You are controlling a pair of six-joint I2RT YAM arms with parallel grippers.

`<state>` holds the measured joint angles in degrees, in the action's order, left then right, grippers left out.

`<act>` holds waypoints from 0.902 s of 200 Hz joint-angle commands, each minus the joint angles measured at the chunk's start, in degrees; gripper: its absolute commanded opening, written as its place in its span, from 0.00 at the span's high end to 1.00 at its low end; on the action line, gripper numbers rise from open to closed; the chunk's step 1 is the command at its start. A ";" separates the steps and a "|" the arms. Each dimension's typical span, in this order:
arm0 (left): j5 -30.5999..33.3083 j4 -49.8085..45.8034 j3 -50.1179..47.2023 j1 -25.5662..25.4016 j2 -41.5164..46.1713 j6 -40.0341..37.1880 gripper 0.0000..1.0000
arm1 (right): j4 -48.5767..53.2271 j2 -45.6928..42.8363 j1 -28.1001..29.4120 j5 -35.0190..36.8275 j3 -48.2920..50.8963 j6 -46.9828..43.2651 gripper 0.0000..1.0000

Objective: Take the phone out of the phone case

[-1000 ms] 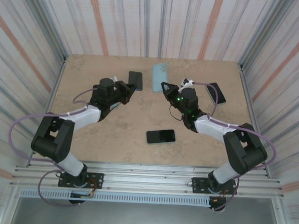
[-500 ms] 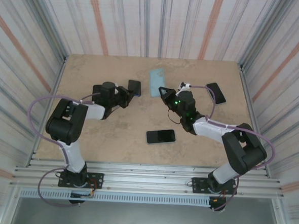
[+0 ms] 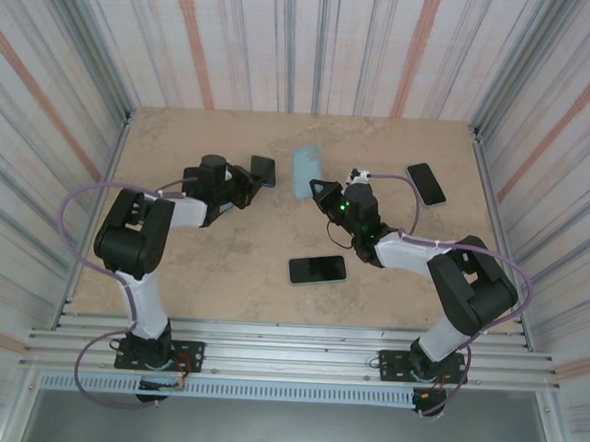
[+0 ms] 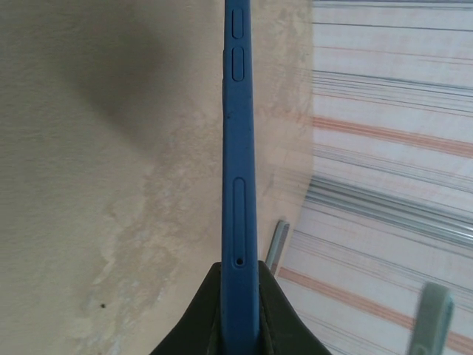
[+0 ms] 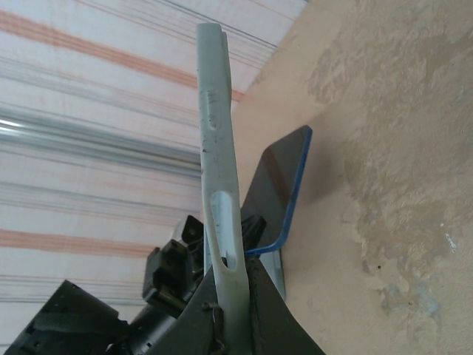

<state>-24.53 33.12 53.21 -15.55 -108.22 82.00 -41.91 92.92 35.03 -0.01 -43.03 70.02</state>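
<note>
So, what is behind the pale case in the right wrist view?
The blue phone, its dark screen showing, held by the left fingers. The pale case covers part of those fingers and the phone's lower corner.

Overhead from behind, wrist views close — shared table (image 3: pixel 253 249)

End effector (image 4: pixel 240 285) pinches blue phone (image 4: pixel 240 148) edge-on.

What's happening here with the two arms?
Each arm is gripping one thing. The left claw is shut on a blue phone, held on edge. The right claw is shut on a pale phone case. The two are apart, side by side, so the phone looks already out of the case. A second phone and a third phone lie flat on the table.
</note>
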 commanded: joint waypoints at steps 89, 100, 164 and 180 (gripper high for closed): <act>-2.03 -0.60 -1.76 0.52 0.13 -2.01 0.91 | -1.24 4.04 1.35 0.66 -1.61 1.38 0.96; -2.20 -0.60 -2.01 0.52 -0.05 -1.93 0.91 | -1.46 4.49 1.45 0.63 -1.75 1.52 0.96; -2.03 -3.08 -3.54 0.61 1.60 -3.65 0.79 | -1.39 6.07 1.76 0.47 -2.37 1.45 0.96; -1.83 -4.17 -3.90 0.66 2.37 -4.46 0.75 | -1.29 6.63 1.84 0.36 -2.67 1.35 0.96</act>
<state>-25.93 30.87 50.19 -15.35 -108.75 80.34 -42.04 97.93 36.40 -0.01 -43.64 70.30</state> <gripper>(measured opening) 0.228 0.104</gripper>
